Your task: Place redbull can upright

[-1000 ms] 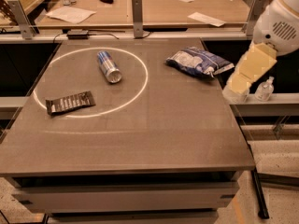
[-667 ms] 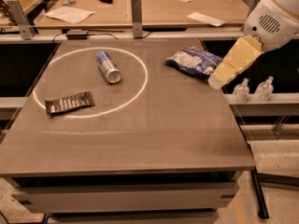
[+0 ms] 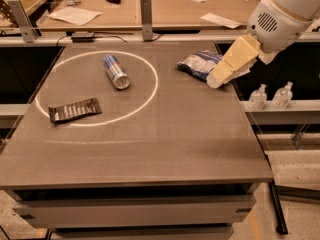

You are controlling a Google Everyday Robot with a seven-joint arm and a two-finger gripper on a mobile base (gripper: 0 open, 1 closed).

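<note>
The redbull can [image 3: 115,71] lies on its side on the grey table [image 3: 150,134], inside a white ring of light, its silver top pointing toward the front right. My gripper [image 3: 220,79] hangs at the table's right side, just in front of the crinkled blue-white snack bag [image 3: 200,63] and well to the right of the can. It holds nothing that I can see. My white arm comes in from the top right.
A flat dark wrapper [image 3: 74,109] lies at the front left on the ring. Two small clear bottles [image 3: 271,95] stand on a ledge off the table's right edge. A wooden bench with papers [image 3: 75,15] runs behind the table.
My arm and gripper have moved left and back, from beyond the table's right edge to over its right side near the snack bag. The can, bag and wrapper have not moved.
</note>
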